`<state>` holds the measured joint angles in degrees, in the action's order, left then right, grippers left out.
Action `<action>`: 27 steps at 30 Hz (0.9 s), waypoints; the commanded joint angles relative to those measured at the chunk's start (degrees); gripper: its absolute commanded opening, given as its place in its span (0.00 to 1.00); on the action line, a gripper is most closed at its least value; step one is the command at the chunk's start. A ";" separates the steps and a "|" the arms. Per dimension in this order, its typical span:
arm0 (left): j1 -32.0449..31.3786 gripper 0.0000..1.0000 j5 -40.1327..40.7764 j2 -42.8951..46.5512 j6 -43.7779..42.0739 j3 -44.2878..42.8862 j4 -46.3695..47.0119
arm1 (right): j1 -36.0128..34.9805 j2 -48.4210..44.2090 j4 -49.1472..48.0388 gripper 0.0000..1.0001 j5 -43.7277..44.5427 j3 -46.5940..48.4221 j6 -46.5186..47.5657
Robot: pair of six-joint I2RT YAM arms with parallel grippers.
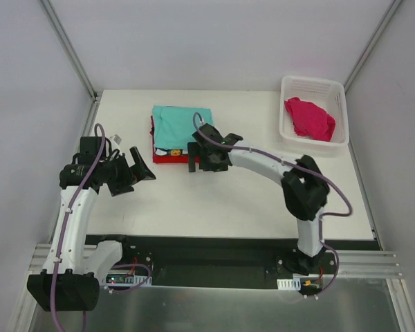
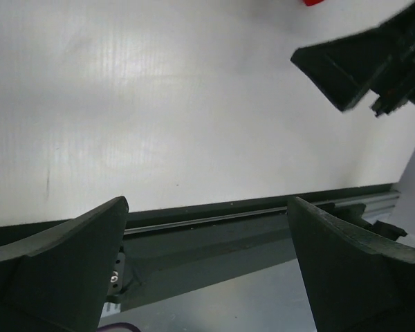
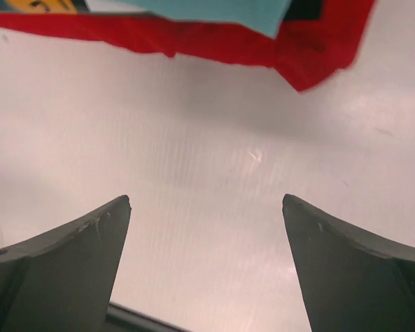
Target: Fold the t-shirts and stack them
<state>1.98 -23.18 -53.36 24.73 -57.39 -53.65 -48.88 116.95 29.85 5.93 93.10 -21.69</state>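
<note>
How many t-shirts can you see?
4. Three are stacked together: the mint-teal shirt on top, a black shirt peeking beneath, the red shirt at the bottom. The pink shirt lies crumpled in the white basket, far right. More could hide inside the stack.

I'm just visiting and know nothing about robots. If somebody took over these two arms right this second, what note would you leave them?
Left gripper: open, holding nothing, over the bare table left of the stack.
Right gripper: open, holding nothing, just short of the stack's near edge and not touching it.
Shirts: the teal shirt lies on top of the folded stack and the red shirt at the bottom. The pink shirt is crumpled in the white basket at the back right.
Done: the stack is folded.
Left: take out the pink shirt, fold it and add it to the stack.
</note>
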 commanded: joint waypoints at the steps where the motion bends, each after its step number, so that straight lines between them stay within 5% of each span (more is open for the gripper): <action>1: -1.09 0.99 -8.55 -3.92 1.02 -0.18 7.76 | -0.69 -20.15 1.34 0.96 3.02 -8.26 0.42; 7: -14.97 0.99 -5.91 -17.43 5.58 -5.53 20.49 | -2.18 -39.99 7.67 0.97 11.81 -16.62 -1.50; 12: -24.90 0.99 -5.65 -33.62 5.95 -18.44 26.13 | -2.44 -48.82 12.68 0.98 15.85 -22.34 -3.18; 27: -33.61 0.99 -14.34 -63.69 3.49 -46.22 29.83 | -3.15 -55.33 16.30 0.98 16.74 -29.03 -6.17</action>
<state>-29.41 -32.14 -113.25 29.61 -95.79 -25.58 -51.35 63.79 44.91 21.23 64.18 -26.50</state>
